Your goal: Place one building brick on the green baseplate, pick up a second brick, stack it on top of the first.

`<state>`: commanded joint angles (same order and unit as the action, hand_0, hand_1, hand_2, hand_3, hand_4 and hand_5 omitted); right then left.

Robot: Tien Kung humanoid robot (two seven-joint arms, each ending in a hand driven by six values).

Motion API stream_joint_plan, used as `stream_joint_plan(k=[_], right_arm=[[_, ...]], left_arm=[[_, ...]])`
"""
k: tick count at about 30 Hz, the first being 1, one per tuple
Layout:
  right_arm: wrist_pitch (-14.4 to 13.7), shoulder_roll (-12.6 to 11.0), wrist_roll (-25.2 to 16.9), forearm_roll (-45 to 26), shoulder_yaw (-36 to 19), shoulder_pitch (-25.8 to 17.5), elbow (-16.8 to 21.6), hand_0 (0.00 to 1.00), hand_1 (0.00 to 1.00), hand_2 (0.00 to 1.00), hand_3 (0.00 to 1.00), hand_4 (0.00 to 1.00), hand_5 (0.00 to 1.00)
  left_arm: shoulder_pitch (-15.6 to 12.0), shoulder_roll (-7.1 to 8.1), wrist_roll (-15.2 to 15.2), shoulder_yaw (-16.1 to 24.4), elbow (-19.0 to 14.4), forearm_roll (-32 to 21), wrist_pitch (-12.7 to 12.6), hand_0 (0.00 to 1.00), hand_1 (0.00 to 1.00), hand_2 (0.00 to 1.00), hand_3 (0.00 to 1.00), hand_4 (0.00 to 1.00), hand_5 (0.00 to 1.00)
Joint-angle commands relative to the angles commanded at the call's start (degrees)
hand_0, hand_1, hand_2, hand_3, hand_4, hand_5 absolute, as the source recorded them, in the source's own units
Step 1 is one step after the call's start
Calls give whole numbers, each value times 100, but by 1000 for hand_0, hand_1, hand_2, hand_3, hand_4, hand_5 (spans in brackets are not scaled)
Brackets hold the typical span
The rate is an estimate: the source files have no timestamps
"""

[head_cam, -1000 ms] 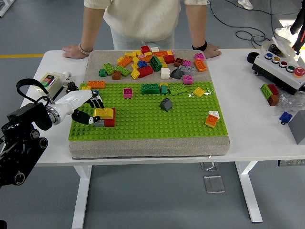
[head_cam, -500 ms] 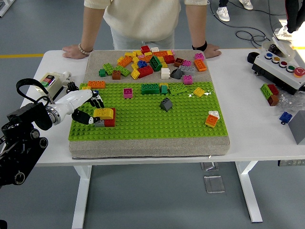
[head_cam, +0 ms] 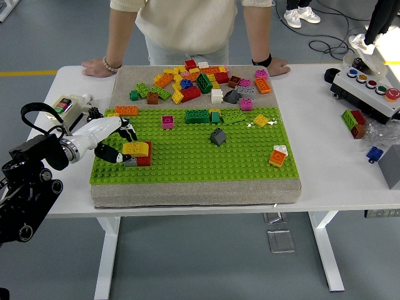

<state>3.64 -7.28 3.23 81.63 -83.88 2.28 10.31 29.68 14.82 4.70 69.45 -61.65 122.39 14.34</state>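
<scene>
Green studded plastic is filling the middle of the scene: a green baseplate (head_cam: 187,156) is lying on a grey pad on a white tabletop (head_cam: 337,169). The left robot hand (head_cam: 107,139), white with black fingertips, is reaching in over the baseplate's left edge, and its fingers are opening around a yellow brick (head_cam: 137,149). That yellow brick is sitting on top of a red brick (head_cam: 144,160), with a small grey piece just beside it, near the baseplate's left edge. No right robot hand is showing. Elsewhere on the baseplate, a pink brick (head_cam: 167,122), a dark green brick (head_cam: 196,116) and a yellow tile (head_cam: 260,120) are resting along its far edge, a dark grey sloped brick (head_cam: 217,137) is sitting near its centre, and an orange and white brick (head_cam: 278,155) is lying toward its right edge. Beyond the baseplate's far edge, a loose pile of mixed bricks (head_cam: 200,80) is spreading over the grey pad. A person is standing past that pile, pressing one hand (head_cam: 100,66) and the other hand (head_cam: 275,66) flat on the tabletop. To the right of the baseplate, well apart, a button box (head_cam: 369,90) is sitting on the tabletop.
</scene>
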Motion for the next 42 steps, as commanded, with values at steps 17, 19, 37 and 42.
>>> stream_joint_plan(k=[17,19,37,42], right_arm=[[5,2,-1,-5,0,6,0,761,689,734,754,998,503],[7,0,0,-7,2,6,0,761,689,735,754,998,504],[8,-5,-1,-21,-1,29,0,762,689,735,754,998,504],[12,-12,4,-12,-8,26,0,762,689,735,753,998,504]], left_arm=[[38,-62,13,30,20,-46,-20,751,689,609,605,927,94],[50,-86,12,38,39,-42,-26,753,692,612,607,939,107],[106,-234,34,84,185,17,-124,759,695,614,613,956,130],[120,-266,47,98,224,34,-162,759,696,614,613,961,140]])
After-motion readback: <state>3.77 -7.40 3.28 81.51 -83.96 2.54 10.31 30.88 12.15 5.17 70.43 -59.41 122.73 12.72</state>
